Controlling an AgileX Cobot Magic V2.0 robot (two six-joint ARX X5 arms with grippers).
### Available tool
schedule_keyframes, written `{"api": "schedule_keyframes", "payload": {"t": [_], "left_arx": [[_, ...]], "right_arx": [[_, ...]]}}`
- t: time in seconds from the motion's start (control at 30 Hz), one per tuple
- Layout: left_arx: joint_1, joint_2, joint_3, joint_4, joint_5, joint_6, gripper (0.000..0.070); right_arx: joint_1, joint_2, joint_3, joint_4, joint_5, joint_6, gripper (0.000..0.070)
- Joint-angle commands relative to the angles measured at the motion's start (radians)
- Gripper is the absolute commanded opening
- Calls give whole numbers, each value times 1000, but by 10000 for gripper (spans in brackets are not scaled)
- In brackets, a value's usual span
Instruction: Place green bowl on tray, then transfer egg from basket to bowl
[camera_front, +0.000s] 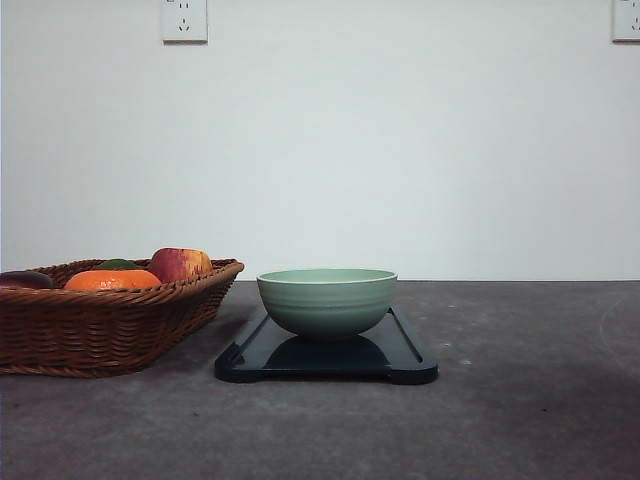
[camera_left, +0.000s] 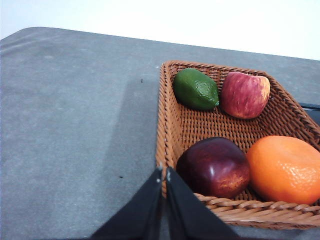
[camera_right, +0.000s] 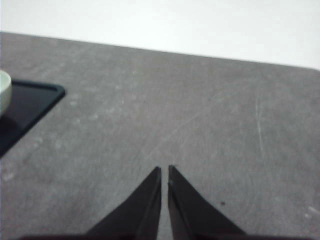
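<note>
The green bowl (camera_front: 327, 300) stands upright on the dark tray (camera_front: 410, 355) at the table's middle. To its left sits the brown wicker basket (camera_front: 100, 325), holding fruit. No egg can be seen among the fruit; it is hidden or out of view. In the left wrist view my left gripper (camera_left: 164, 172) is shut and empty, its tips just above the basket (camera_left: 167, 125) rim near a dark red fruit (camera_left: 215, 167). My right gripper (camera_right: 164, 170) is shut and empty over bare table, to the right of the tray (camera_right: 30, 102) and the bowl's rim (camera_right: 4, 92).
The basket holds a green lime-like fruit (camera_left: 196, 89), a red apple (camera_left: 245, 94), an orange (camera_left: 285, 169) and the dark red fruit. Grey tabletop (camera_front: 530, 400) stretches right of the tray and in front. A white wall with sockets stands behind.
</note>
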Motion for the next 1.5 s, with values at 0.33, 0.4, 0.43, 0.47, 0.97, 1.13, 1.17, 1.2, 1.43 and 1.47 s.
{"api": "schedule_keyframes", "payload": {"t": [0.33,0.4,0.43,0.47,0.97,1.13,1.17,1.2,1.43,1.47], "left_arx": [[0,-1,-18,-6,-3,-1,0],[0,-1,-18,-6,-3,-1,0],[0,-1,-18,-6,-3,-1,0],[0,-1,-18,-6,-3,-1,0],[0,-1,-18,-6,-3,-1,0],[0,-1,-18,-6,-3,-1,0],[0,-1,-18,-6,-3,-1,0],[0,-1,-18,-6,-3,-1,0],[0,-1,-18,-6,-3,-1,0],[0,-1,-18,-6,-3,-1,0]], "right_arx": [[0,-1,-4,11,0,9,18],[0,-1,-4,11,-1,9,18],[0,-1,-4,11,-1,9,18],[0,-1,-4,11,0,9,18],[0,-1,-4,11,0,9,18],[0,-1,-4,11,-1,9,18],[0,-1,-4,11,-1,9,18],[0,-1,-4,11,-1,9,18],[0,-1,-4,11,-1,9,17],[0,-1,-4,11,0,9,17]]}}
